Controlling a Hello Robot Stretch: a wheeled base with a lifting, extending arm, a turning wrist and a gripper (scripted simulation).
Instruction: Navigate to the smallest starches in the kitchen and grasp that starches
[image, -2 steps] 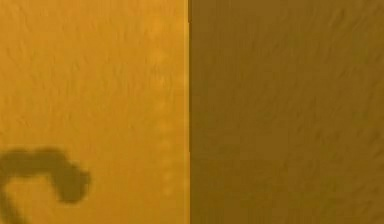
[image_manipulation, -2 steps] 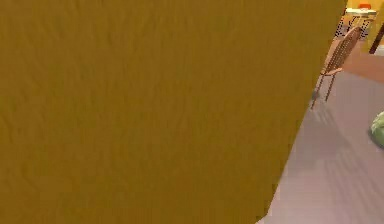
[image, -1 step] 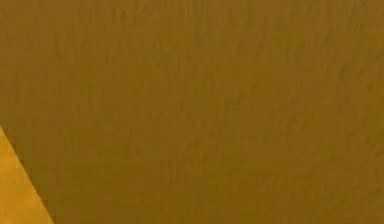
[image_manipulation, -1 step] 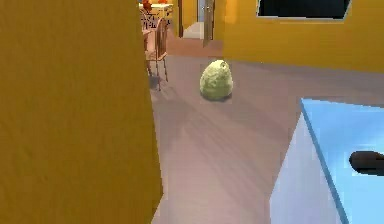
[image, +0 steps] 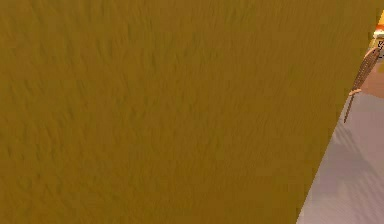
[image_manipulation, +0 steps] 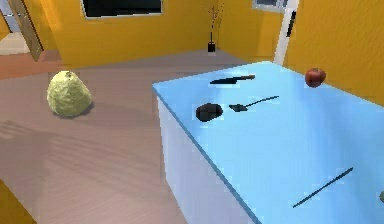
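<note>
A light blue counter (image_manipulation: 290, 150) takes up the right half of the arm side view. Near its left edge lies a small dark rounded lump (image_manipulation: 207, 112); I cannot tell what kind of thing it is. Just to the right of the lump lies a dark spatula-like utensil (image_manipulation: 252, 103). A dark knife-like blade (image_manipulation: 232, 79) lies farther back on the counter. At the counter's far right sits a small red apple-like ball (image_manipulation: 315, 77).
A yellow wall (image: 160, 110) stands close ahead, with a strip of grey floor (image: 350, 180) at the forward view's lower right. A pale yellow-green lump (image_manipulation: 68, 94) sits on the brown floor. A potted plant (image_manipulation: 213, 30) stands in the far corner. A thin dark rod (image_manipulation: 322, 187) lies on the counter's near part.
</note>
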